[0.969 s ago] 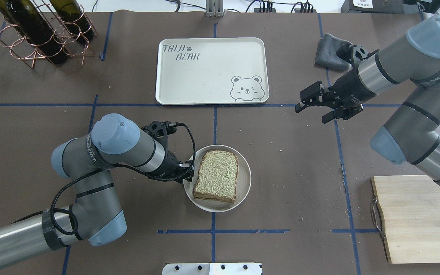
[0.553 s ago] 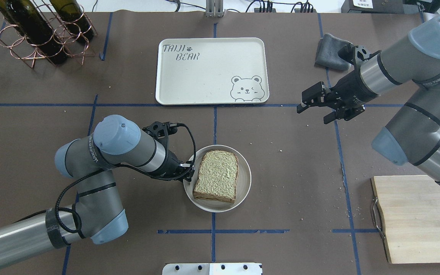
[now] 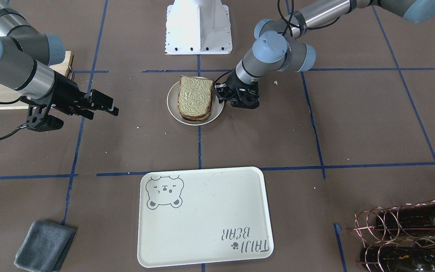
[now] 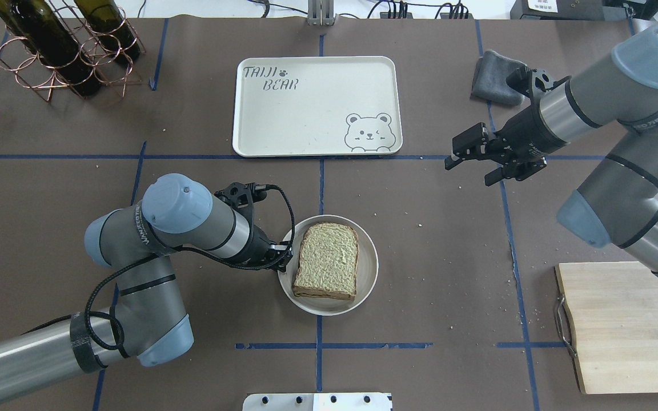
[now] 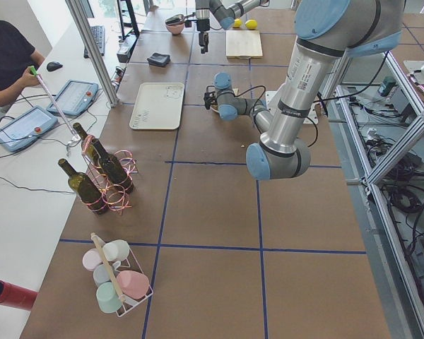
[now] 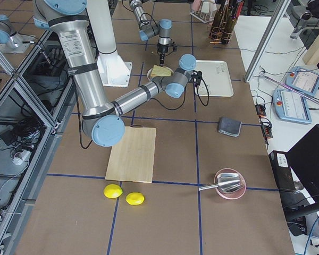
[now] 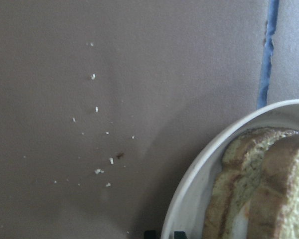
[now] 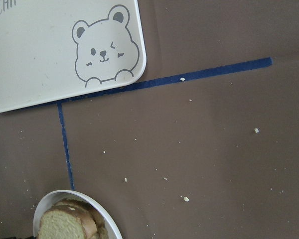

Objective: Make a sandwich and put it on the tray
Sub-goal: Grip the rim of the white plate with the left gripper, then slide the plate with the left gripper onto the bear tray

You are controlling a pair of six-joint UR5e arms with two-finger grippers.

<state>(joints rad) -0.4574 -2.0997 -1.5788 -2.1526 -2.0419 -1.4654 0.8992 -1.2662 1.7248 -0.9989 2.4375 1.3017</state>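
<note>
Plate (image 4: pixel 368 265) with sandwich (image 4: pixel 327 261) has slid slightly right and toward tray (image 4: pixel 317 105), left hand (image 4: pixel 284 257) moving with it. Left hand is clamped on plate's rim, sandwich just beyond its fingertips. Right hand (image 4: pixel 467 171) hangs with fingers spread above counter (image 4: pixel 420 274), well apart from plate. Grey cloth (image 4: pixel 492 77) just past right hand, cutting board (image 4: pixel 632 325) back toward robot, bottle rack (image 4: pixel 60 51) far beyond left hand. Blue tape line (image 4: pixel 321 188) and crumbs (image 4: pixel 420 224) between plate and tray. Sandwich: two stacked brown-crusted slices, pale top, lying flat.

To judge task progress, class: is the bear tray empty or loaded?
Empty: the tray shows only its print; the sandwich sits on the plate, apart.
</note>
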